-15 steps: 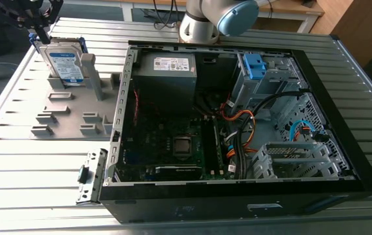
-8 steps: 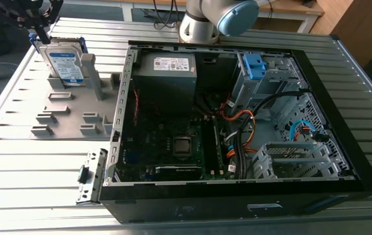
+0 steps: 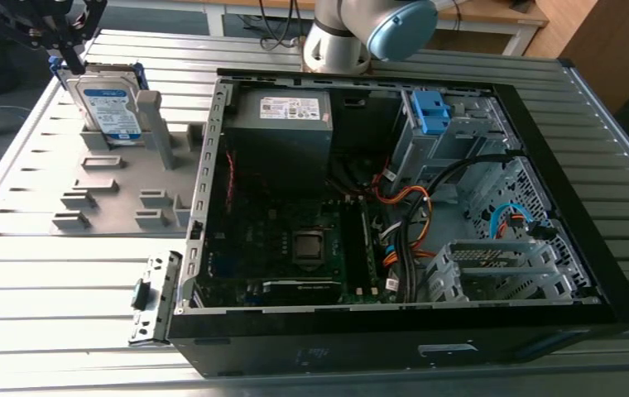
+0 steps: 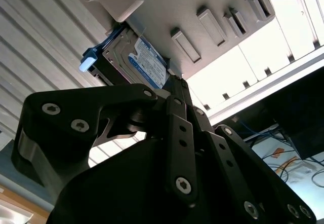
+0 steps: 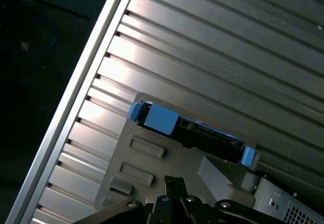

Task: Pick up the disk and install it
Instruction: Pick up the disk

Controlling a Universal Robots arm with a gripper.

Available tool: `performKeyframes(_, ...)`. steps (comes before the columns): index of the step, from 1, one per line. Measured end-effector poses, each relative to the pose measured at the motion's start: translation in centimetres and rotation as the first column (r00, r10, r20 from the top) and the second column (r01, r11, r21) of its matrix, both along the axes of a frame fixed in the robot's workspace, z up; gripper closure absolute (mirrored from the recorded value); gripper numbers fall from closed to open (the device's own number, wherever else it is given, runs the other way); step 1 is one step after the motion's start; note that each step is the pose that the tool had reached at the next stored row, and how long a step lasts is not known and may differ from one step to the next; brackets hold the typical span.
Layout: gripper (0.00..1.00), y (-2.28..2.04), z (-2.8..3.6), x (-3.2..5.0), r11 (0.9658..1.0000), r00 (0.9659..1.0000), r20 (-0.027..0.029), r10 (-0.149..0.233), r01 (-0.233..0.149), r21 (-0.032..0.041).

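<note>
Robot arm's pincer (image 3: 72, 59) hangs just above the top edge of the disk (image 3: 110, 103) at the far corner of the slatted metal desk (image 3: 60, 273), on the exterior view's left. The disk stands upright on its edge in a slot of a grey holder rack (image 3: 116, 190), label facing the camera, blue caddy round its edges. Pincer tips look pressed together & pinching nothing: in the first wrist view the tips (image 5: 174, 182) sit near the disk (image 5: 195, 133) w/ bare grey rack between them. In the second wrist view the tips (image 4: 177, 84) are close beside the labelled face of the disk (image 4: 147, 64). To the exterior view's right of the rack lies an open PC case (image 3: 292, 347), w/ a grey power-supply box (image 3: 281, 132) & a bare blue bracket (image 3: 430, 112) inside. Arm base (image 3: 348, 37) stands behind the case.
</note>
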State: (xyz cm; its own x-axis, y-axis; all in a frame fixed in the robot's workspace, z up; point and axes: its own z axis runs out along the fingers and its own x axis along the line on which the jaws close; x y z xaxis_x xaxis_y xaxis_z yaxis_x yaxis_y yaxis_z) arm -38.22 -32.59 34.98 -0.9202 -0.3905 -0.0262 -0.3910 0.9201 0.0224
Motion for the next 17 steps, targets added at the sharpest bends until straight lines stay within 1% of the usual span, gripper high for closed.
performKeyframes(17,0.89,0.0,0.0,0.0,0.9992,0.9992,-0.0001,0.039,-0.039,0.0)
